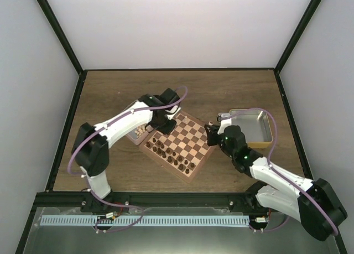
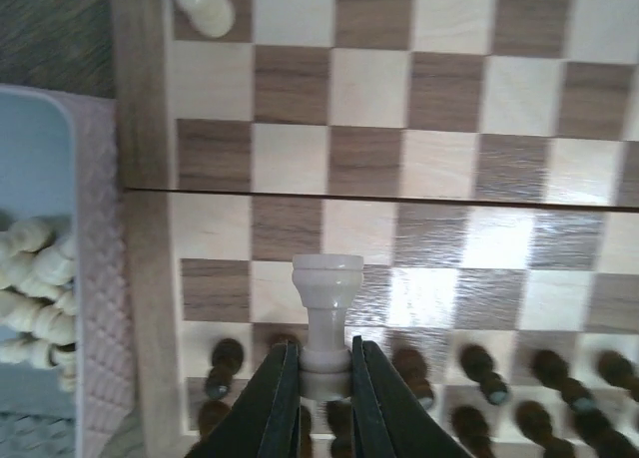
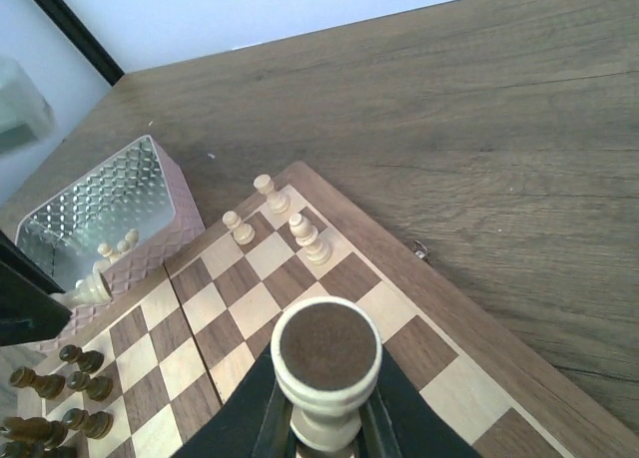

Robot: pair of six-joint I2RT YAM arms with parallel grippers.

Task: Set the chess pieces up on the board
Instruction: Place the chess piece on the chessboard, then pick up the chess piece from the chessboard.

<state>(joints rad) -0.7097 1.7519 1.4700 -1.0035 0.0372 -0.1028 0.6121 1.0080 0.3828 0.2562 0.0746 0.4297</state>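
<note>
The board (image 1: 191,133) lies turned at an angle in the middle of the table. My left gripper (image 2: 324,363) is shut on the head of a light beige rook (image 2: 326,293) and holds it above the board's (image 2: 140,129) left side, near the dark pieces (image 2: 479,363). My right gripper (image 3: 324,433) is shut on another beige piece (image 3: 326,353), its brown felt base facing the camera, over the board's (image 3: 479,328) far edge squares. Three beige pieces (image 3: 309,237) stand near the far corner. More beige pieces (image 2: 35,298) lie in the left tray.
Dark brown pieces (image 1: 166,151) fill the board's near-left rows. A silver tray (image 1: 251,127) stands right of the board. The left tray (image 3: 100,209) sits with its pinkish wall against the board's left edge. Black frame bars border the table.
</note>
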